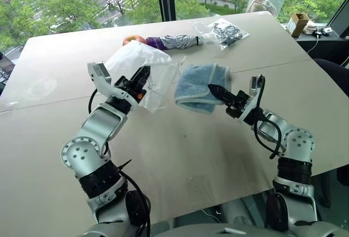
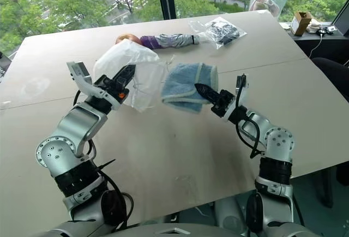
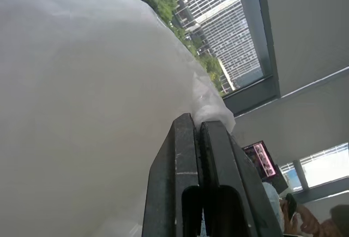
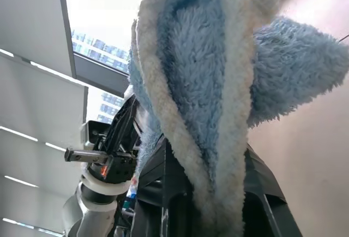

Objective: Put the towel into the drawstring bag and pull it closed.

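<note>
colours on the worktop

the towel (image 1: 200,87) is light blue with a paler, whitish edge. the drawstring bag (image 1: 143,67) is translucent white. both sets of fingers are black, the left fingers (image 3: 196,177) and the right fingers (image 1: 217,91). the worktop (image 1: 180,155) is plain beige. a folded umbrella (image 1: 175,42) is purple and grey.

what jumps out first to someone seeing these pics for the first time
Most striking are the two raised arms over the middle of the table: the left gripper is shut on the white drawstring bag, and the right gripper is shut on the light-blue towel, bag and towel nearly meeting. Behind them, near the table's far edge, lies a folded umbrella beside a clear zip bag.
</note>
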`<state>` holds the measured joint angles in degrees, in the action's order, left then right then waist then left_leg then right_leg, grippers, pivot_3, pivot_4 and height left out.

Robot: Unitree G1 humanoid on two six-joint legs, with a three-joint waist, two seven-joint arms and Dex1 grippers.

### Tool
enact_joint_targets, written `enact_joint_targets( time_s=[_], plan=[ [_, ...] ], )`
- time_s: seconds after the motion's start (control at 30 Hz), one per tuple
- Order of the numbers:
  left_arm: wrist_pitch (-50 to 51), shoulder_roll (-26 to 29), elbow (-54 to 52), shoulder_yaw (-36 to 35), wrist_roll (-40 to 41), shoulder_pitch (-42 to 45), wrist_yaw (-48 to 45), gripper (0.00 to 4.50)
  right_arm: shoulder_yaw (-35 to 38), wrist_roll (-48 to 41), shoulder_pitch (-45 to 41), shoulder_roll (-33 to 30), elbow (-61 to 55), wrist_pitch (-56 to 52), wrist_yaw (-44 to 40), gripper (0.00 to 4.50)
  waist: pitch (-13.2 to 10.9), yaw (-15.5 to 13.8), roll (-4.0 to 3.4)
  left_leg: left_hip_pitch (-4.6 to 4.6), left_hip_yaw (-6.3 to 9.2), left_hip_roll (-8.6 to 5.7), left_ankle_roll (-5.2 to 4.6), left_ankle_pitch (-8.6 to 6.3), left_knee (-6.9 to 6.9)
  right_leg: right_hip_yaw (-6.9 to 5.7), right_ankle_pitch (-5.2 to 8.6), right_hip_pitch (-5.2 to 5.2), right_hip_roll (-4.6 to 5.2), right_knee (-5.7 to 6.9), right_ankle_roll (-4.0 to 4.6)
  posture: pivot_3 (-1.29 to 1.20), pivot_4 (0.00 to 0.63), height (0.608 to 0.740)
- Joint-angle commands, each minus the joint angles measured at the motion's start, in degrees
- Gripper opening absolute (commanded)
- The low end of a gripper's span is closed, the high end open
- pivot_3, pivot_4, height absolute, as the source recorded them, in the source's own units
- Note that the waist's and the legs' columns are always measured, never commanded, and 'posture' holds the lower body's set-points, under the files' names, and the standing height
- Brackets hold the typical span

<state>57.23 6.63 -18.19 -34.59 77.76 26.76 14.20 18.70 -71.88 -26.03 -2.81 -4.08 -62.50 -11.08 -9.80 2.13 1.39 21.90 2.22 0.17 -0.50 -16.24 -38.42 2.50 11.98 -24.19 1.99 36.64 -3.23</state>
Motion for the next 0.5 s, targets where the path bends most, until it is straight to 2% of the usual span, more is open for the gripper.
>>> enact_joint_targets(
  time_s=[0.03, 0.27, 0.4, 0.5],
  plan=[
    [-2.31, 1.51, -0.94, 2.57, 5.28, -0.02, 1.04, 0.00, -2.01, -2.11, -0.31, 0.84, -3.85, 1.04, -0.12, 0.04, 0.00, 0.01, 0.00, 0.00, 0.00, 0.00, 0.00, 0.00, 0.00, 0.00, 0.00, 0.00, 0.00, 0.01, 0.00, 0.00, 0.150, 0.740],
    [-5.65, 3.79, -1.02, 6.67, 9.65, -1.66, 1.95, 0.00, -11.77, 1.55, 0.45, 2.22, -4.78, -0.82, -1.26, 0.04, 0.00, 0.04, 0.00, 0.00, 0.01, 0.00, 0.01, 0.01, 0.00, 0.00, 0.00, -0.01, 0.00, 0.00, 0.00, 0.00, 0.150, 0.740],
    [-7.94, 4.60, -0.19, 8.30, 11.07, -1.55, 2.40, 0.00, -18.30, 2.42, 0.73, -1.32, -6.34, -5.88, -4.73, 0.04, 0.00, -0.20, 0.00, 0.01, 0.01, -0.02, 0.02, 0.01, -0.01, 0.00, 0.00, 0.00, 0.01, -0.02, 0.01, 0.00, 0.150, 0.740],
    [-9.20, 5.46, 0.88, 9.68, 11.01, -1.32, 2.02, 0.00, -20.35, -2.81, 0.61, -5.22, -9.45, -10.93, -10.88, 0.04, 0.00, -0.28, -0.01, 0.03, 0.01, -0.03, 0.02, 0.01, -0.01, -0.01, 0.00, 0.00, 0.03, -0.07, 0.01, 0.00, 0.150, 0.740]
  ],
)
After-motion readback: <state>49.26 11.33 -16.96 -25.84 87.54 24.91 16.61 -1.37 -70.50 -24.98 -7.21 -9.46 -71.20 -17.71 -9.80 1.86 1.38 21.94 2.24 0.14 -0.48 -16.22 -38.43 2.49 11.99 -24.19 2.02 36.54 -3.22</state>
